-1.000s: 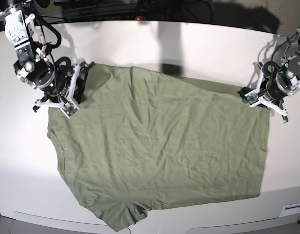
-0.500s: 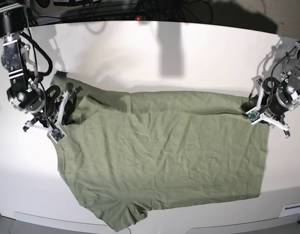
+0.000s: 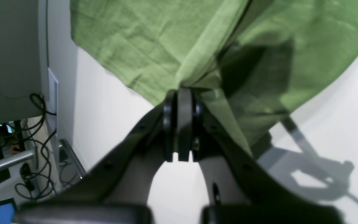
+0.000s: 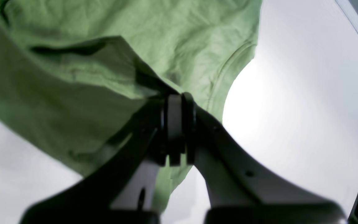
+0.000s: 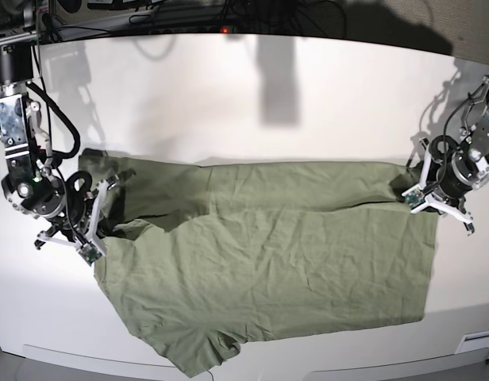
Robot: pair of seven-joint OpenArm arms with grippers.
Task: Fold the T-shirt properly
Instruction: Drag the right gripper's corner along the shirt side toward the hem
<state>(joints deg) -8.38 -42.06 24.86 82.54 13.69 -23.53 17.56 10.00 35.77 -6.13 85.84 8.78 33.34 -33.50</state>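
Observation:
The sage-green T-shirt (image 5: 276,262) lies across the white table (image 5: 229,87), its far edge lifted and folded toward the near side. My left gripper (image 5: 410,197), on the right in the base view, is shut on the shirt's far right corner (image 3: 197,81). My right gripper (image 5: 98,238), on the left in the base view, is shut on the shirt's far left part by the sleeve and collar (image 4: 154,87). In both wrist views the fingers press together with green fabric pinched at their tips. No white print shows.
The table's front edge (image 5: 94,353) runs just below the shirt's lower sleeve (image 5: 201,349). Cables and dark gear (image 5: 189,12) lie beyond the far edge. A grey cabinet and cables (image 3: 14,93) stand off the table's right side.
Both grippers have moved toward the near side, dragging the shirt's far edge with them. The fold line has come down and more bare table shows behind the shirt.

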